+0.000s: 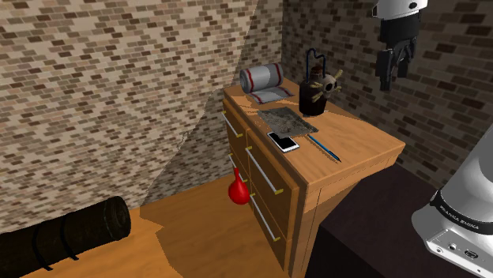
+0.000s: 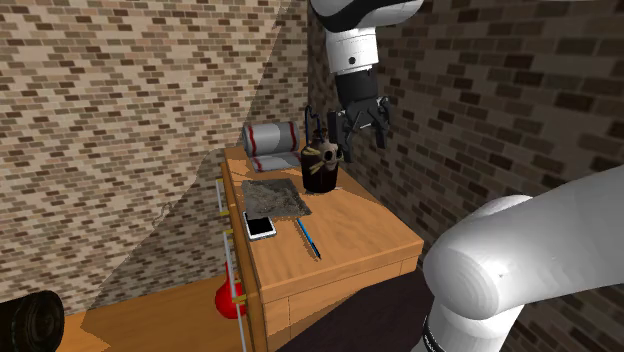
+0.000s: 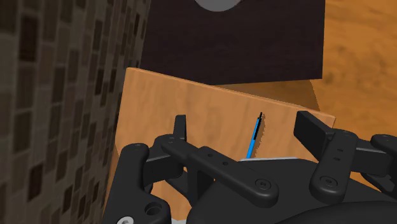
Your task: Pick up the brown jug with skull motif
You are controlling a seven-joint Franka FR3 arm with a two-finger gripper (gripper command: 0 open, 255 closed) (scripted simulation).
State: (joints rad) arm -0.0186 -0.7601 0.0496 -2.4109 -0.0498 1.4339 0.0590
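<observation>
The brown jug (image 1: pixel 310 96) with its skull stands upright at the back of the dresser top (image 1: pixel 355 134), near the brick wall, beside the rolled towel (image 1: pixel 263 78) and at the far edge of the grey mat (image 1: pixel 286 120). The claw (image 1: pixel 393 69) hangs in the air above it, off to the shoulder view's right and apart from it. In the second exterior view the claw sits just above the jug's handle. The wrist view looks past widely spread fingers (image 3: pixel 181 127) (nothing gripped) to the blue pen (image 3: pixel 254 137) lying on the wood. The shoulder view adds a phone (image 1: pixel 283 141) near the drawers.
</observation>
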